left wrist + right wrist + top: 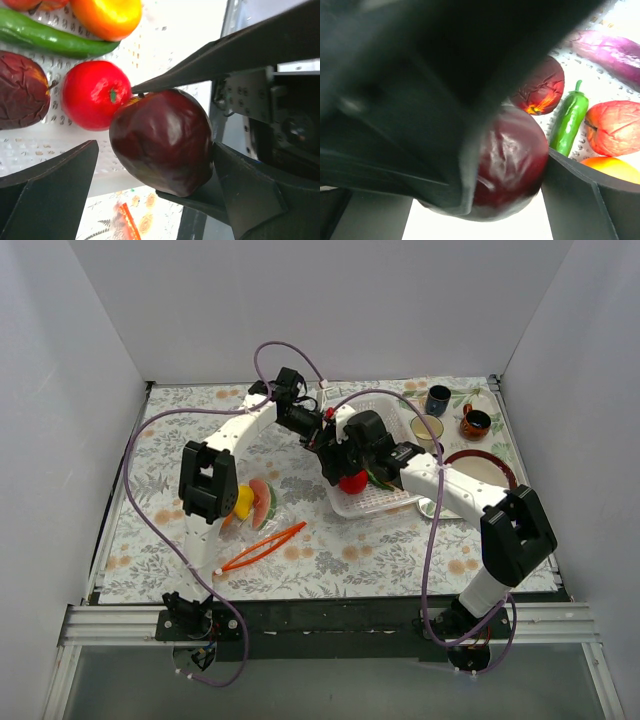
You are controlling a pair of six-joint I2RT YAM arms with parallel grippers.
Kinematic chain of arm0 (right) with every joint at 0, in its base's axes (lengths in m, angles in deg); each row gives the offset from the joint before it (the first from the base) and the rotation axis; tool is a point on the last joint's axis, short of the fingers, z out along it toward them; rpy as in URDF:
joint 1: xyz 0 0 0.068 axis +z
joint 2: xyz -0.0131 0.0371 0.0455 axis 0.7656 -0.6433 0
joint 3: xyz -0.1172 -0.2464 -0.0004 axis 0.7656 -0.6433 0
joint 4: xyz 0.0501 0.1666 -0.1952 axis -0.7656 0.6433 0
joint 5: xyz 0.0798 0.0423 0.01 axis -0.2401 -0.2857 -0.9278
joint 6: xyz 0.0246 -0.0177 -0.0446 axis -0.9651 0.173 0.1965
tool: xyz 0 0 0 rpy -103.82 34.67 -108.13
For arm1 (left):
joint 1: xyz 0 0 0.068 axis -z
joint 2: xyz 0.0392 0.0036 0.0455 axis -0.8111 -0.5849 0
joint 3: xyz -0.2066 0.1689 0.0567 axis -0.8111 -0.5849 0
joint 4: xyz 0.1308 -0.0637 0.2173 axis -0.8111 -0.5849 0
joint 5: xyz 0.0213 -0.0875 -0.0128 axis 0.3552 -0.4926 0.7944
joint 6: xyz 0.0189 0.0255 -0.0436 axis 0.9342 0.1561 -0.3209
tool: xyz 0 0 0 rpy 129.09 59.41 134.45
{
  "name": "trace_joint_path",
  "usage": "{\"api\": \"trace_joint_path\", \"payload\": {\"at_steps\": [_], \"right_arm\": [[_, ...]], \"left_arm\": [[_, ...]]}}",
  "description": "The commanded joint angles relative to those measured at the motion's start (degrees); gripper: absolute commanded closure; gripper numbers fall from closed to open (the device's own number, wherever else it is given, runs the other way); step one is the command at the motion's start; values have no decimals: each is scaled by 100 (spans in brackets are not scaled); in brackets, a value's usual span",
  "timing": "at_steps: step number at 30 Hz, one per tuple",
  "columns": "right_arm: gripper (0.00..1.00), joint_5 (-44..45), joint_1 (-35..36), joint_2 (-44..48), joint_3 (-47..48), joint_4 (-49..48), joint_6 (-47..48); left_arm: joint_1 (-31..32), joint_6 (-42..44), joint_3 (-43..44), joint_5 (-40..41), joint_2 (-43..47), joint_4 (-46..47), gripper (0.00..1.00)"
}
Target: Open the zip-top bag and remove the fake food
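Observation:
A dark red apple (160,140) (512,160) of the fake food sits among both grippers above the white basket (392,406). My left gripper (155,147) is open: the apple touches one finger and a gap shows at the other. My right gripper (485,165) also stands wide, with the apple against its fingers (210,55). A red tomato (95,95), a green pepper (50,40) and a purple eggplant (610,50) lie in the basket. The zip-top bag (280,508) lies at front left with its red-orange strip (262,545); a yellow piece (243,500) is inside.
Three mugs (437,398) (475,422) (428,428) and a plate (495,470) stand at the back right beside the basket. Purple cables (140,510) loop over the flowered tablecloth. White walls close in the table on three sides.

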Motion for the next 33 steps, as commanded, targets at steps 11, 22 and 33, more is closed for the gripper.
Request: {"api": "trace_joint_path", "payload": {"at_steps": [11, 22, 33], "right_arm": [[1, 484, 11, 891, 210, -321, 178], [1, 732, 29, 2280, -300, -216, -76], [10, 2181, 1100, 2149, -511, -277, 178]], "left_arm": [[409, 64, -672, 1985, 899, 674, 2], [409, -305, -365, 2118, 873, 692, 2], [-413, -648, -117, 2039, 2076, 577, 2]]}}
